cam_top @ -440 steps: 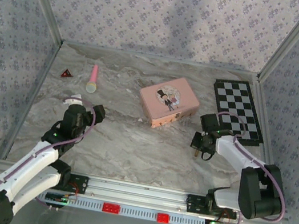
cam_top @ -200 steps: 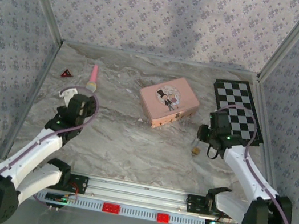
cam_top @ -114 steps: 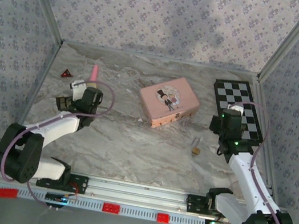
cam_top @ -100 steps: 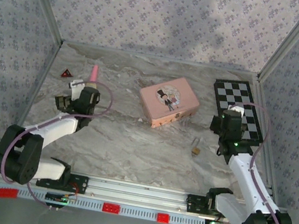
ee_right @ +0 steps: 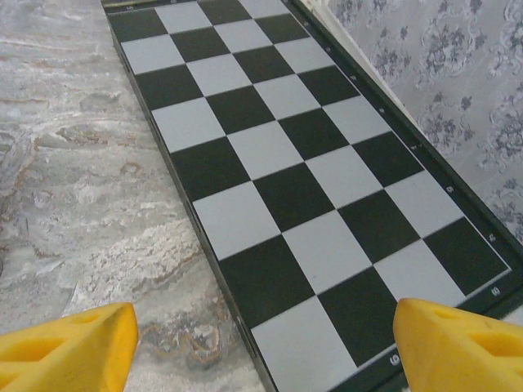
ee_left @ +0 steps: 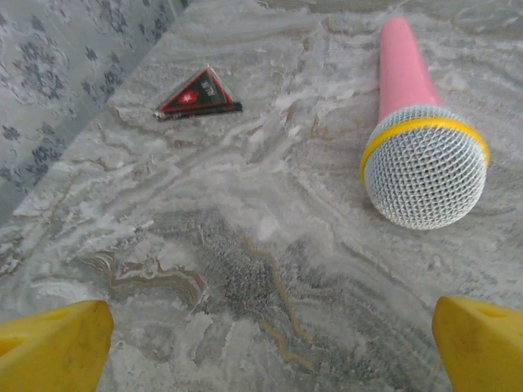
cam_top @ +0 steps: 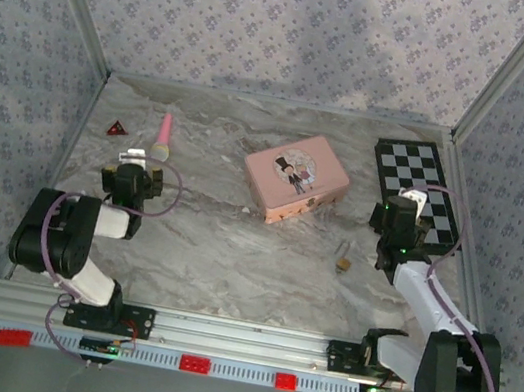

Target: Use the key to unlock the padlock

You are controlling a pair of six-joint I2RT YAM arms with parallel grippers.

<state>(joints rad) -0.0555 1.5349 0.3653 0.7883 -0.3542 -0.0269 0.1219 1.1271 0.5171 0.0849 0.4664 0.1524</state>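
Note:
The small brass padlock (cam_top: 342, 264) lies on the marble table right of the middle, with a thin metal piece (cam_top: 341, 247) sticking out of its far side. Whether that piece is the key or the shackle is too small to tell. My right gripper (cam_top: 402, 209) (ee_right: 265, 351) is open and empty to the right of the padlock, its yellow fingertips (ee_right: 65, 347) straddling the near left edge of the chessboard (ee_right: 278, 147). My left gripper (cam_top: 135, 166) (ee_left: 270, 351) is open and empty at the far left, over bare marble just short of the pink microphone (ee_left: 417, 139).
The pink cartoon tin (cam_top: 296, 177) stands behind the padlock at mid-table. The chessboard (cam_top: 417, 191) lies along the right wall. A red triangular packet (ee_left: 198, 92) lies by the left wall, beside the microphone (cam_top: 162, 138). Patterned walls close off three sides.
My right gripper opened, let go of the padlock and drew back right to the chessboard; the padlock now lies on the table. The left arm folded back towards the left wall.

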